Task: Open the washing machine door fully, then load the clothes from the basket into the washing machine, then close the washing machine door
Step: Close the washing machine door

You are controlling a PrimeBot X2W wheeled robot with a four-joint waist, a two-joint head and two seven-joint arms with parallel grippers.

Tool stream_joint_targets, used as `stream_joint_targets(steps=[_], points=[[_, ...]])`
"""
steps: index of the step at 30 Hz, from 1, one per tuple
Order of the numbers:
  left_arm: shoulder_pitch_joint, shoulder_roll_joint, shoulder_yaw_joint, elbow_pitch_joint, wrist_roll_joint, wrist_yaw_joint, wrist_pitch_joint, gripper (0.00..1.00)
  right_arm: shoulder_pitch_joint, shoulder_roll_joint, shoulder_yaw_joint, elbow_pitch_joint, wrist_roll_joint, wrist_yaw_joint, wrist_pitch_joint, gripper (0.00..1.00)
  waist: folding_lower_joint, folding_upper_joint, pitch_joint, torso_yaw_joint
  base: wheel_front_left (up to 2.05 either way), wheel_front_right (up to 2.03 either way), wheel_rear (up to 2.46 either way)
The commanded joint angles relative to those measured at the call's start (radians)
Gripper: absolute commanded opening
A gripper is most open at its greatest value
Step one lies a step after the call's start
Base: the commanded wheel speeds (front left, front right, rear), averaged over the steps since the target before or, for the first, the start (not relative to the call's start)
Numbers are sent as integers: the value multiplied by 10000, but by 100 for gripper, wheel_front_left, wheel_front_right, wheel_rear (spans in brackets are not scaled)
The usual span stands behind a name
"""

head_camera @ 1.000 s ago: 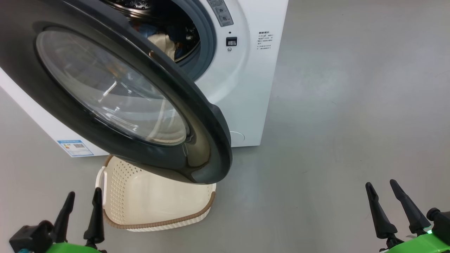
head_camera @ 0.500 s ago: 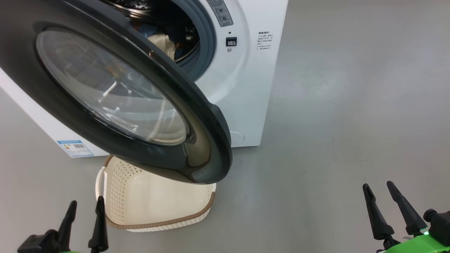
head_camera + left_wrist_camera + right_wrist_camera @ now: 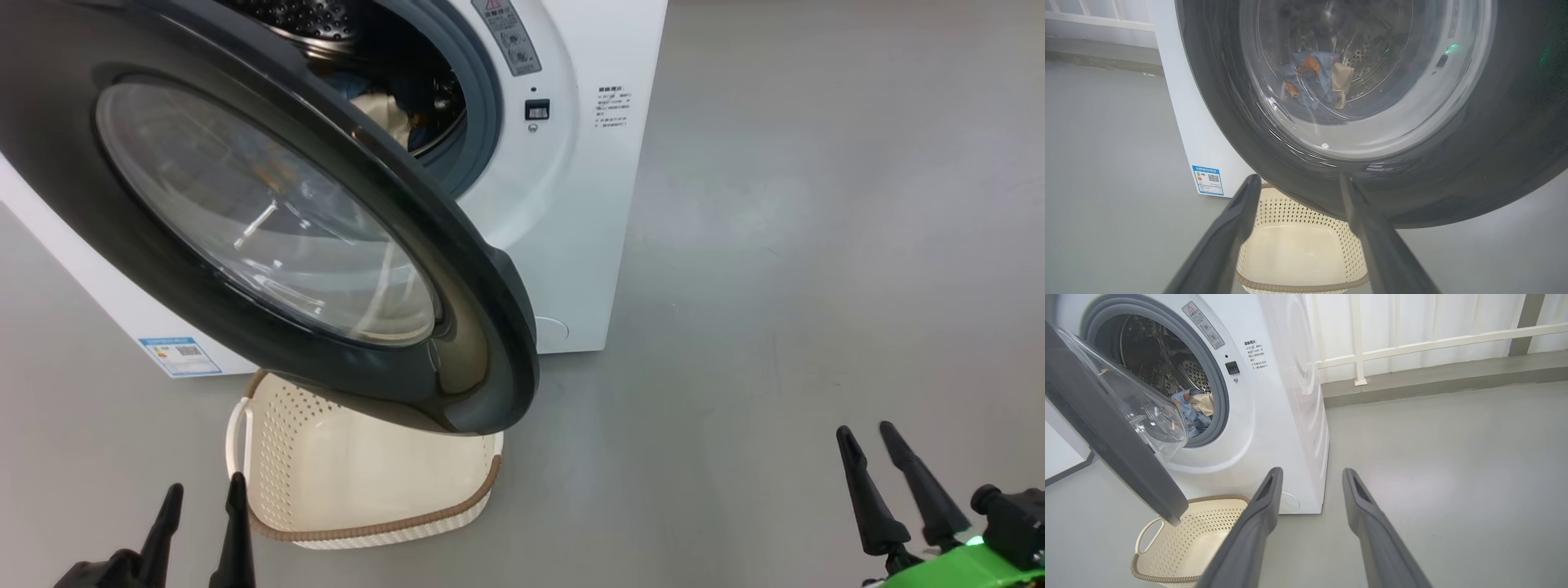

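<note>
On the grey floor (image 3: pixel 816 245) the basket (image 3: pixel 277 433) is sitting empty, the clothes (image 3: pixel 1194 410) lying inside the washing machine (image 3: pixel 1278 408); the door (image 3: pixel 261 220) is awaiting closing, both arms' jaws gaping empty.

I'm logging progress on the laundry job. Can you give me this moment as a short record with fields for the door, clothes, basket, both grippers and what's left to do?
door: open, swung out above the basket
clothes: blue and cream pieces lying inside the drum
basket: on the floor before the washing machine, nothing visible in it
left gripper: open, holding nothing, beside the basket
right gripper: open, holding nothing, over bare floor
left to do: close the door
</note>
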Motion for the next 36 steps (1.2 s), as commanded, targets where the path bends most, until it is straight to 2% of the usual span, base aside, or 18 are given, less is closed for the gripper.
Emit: stream_joint_targets(steps=[1,2,10,21,29,36], points=[[-86,101,361,-244,94,-15,-64,100,-342,-129,251,-201,133,16,-119,18,0,-1,-22,5,0,0,0],[-56,75,364,-261,91,-15,-64,100,-399,-103,272,-190,171,16,-119,0,0,-1,-38,13,0,0,0],[94,-53,172,-372,101,-15,-64,100,-1173,99,706,-499,305,16,-119,0,0,-1,-153,246,0,0,0],[-29,-69,-32,-677,164,-15,-64,100,-2547,74,1672,-2006,350,16,-119,0,0,-1,-178,994,0,0,0],[3,-149,-340,-947,238,-15,-64,100,-3006,-105,3111,-3268,312,16,-119,0,0,-1,-167,1704,0,0,0],[82,-248,-478,-952,215,-15,-64,100,-2994,-300,4680,-2825,246,16,-119,0,0,-1,-161,2267,0,0,0]])
